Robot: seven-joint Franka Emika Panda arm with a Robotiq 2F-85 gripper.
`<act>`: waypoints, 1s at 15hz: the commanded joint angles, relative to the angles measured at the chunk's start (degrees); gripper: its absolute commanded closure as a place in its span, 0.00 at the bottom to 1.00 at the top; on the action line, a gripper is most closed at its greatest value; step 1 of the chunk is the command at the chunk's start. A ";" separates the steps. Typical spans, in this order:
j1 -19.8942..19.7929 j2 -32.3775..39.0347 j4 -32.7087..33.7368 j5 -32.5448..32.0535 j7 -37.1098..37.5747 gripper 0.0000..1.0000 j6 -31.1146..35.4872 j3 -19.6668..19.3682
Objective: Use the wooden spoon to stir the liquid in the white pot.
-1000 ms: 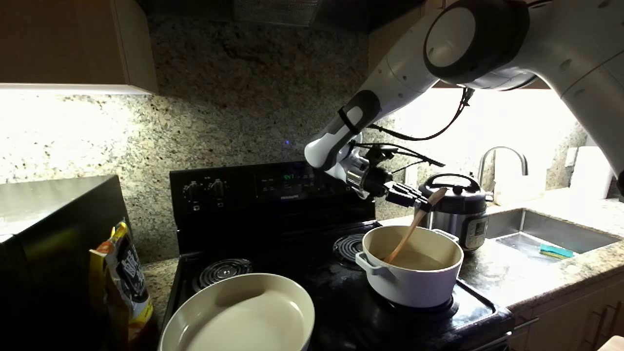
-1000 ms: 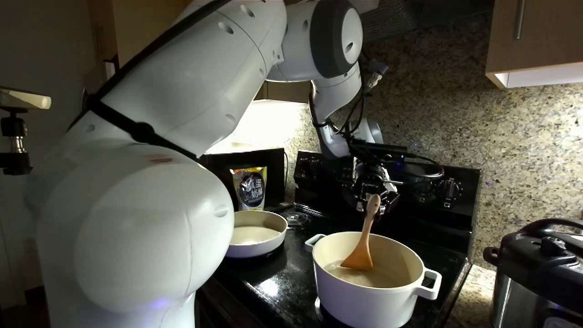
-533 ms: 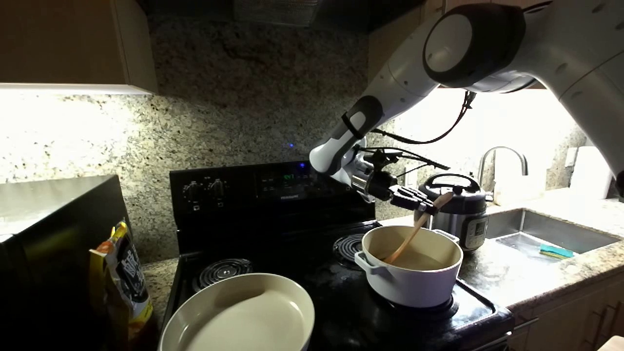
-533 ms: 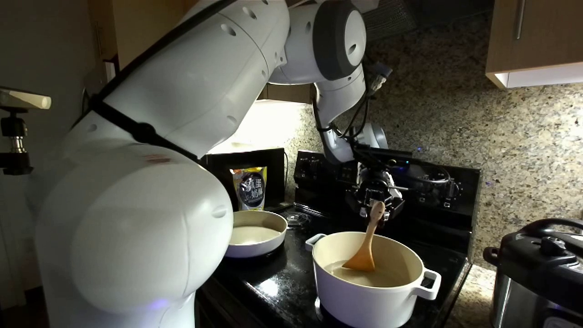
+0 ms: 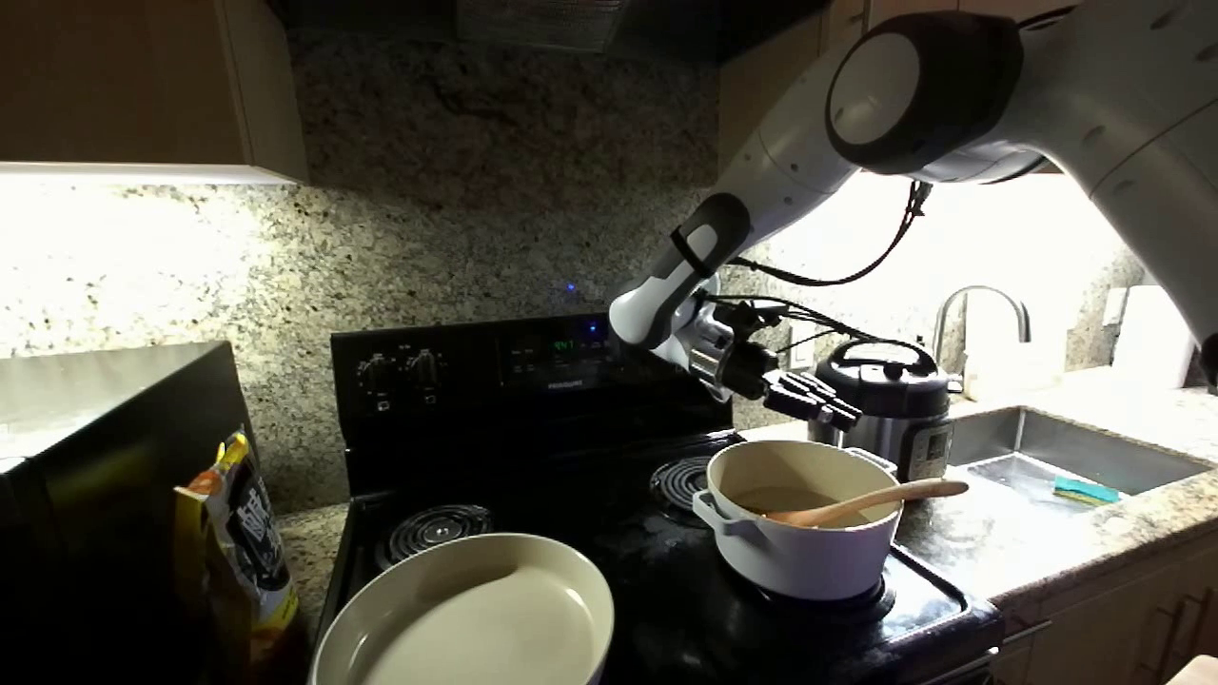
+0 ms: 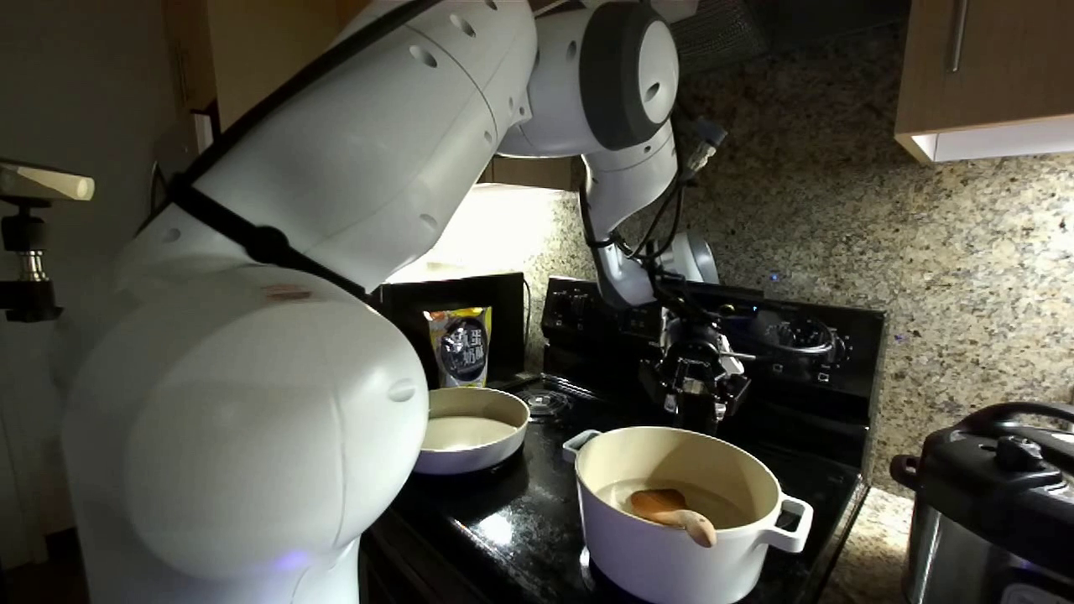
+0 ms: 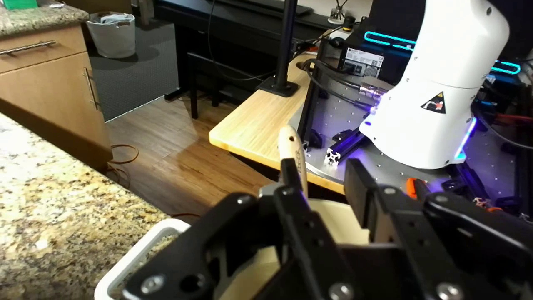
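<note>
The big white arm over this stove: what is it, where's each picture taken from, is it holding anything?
It is a jointed white robot arm ending in a black two-fingered gripper. Two pictures come from outside it, the wrist view from its own wrist. On the black coil stove stand a round, deep white pot with tan-brown liquid and a wide, shallow cream-white bowl. Nothing is held: the gripper is open; the light brown wooden spoon has its head inside the pot, its handle over the rim.

Wooden spoon (image 5: 866,503) now low, free of jaws
</note>
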 commanded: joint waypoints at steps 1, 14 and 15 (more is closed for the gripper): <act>-0.51 -0.96 -1.78 -0.62 -0.50 0.47 2.57 0.18; 0.30 -17.57 -18.90 0.23 0.46 0.00 21.45 2.65; 0.45 -20.18 -21.62 0.40 0.47 0.00 24.01 2.83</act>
